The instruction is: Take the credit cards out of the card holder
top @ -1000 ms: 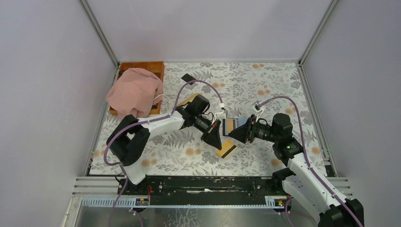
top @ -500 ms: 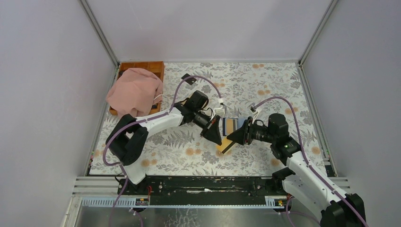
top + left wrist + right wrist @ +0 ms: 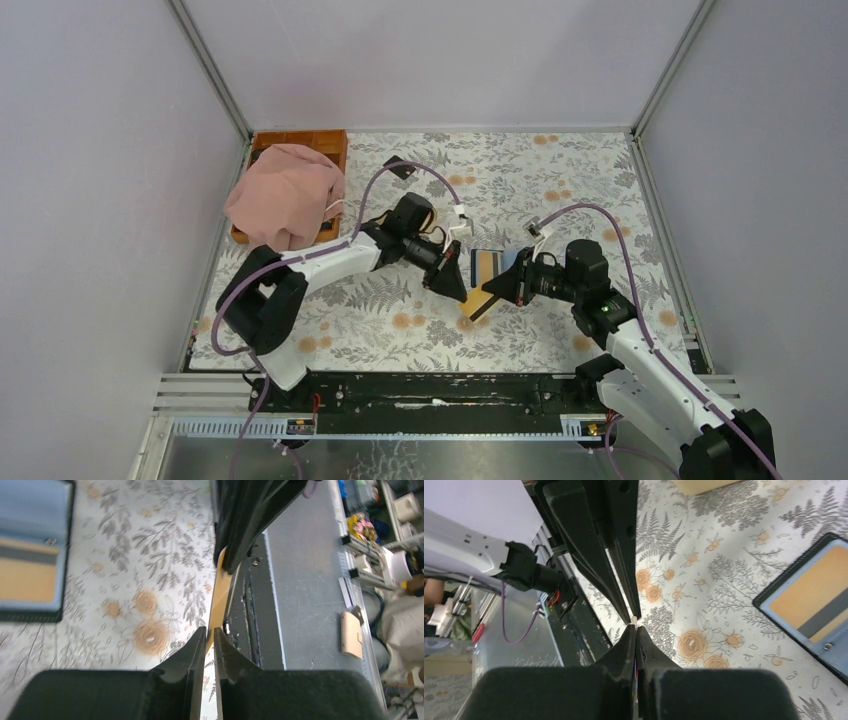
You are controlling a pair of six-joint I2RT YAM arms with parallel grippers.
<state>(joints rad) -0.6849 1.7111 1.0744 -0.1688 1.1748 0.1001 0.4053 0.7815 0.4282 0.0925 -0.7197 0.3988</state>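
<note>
The card holder (image 3: 488, 262) lies open on the floral table, blue-grey inside, with a tan dark-striped credit card still in its pocket; it also shows in the left wrist view (image 3: 35, 510) and the right wrist view (image 3: 836, 652). A second tan credit card (image 3: 477, 303) hangs edge-on between both grippers. My right gripper (image 3: 490, 293) (image 3: 635, 627) is shut on one end of it. My left gripper (image 3: 463, 293) (image 3: 210, 630) has its jaws a narrow slit apart around the other end (image 3: 220, 595). A thin black card (image 3: 400, 165) lies at the back.
A pink cloth (image 3: 285, 195) is draped over a wooden tray (image 3: 305, 140) at the back left. The black base rail (image 3: 440, 390) runs along the near edge. Grey walls close in the table on three sides.
My right gripper has closed on the tan card's free end. My left arm has shifted a little towards the back.
</note>
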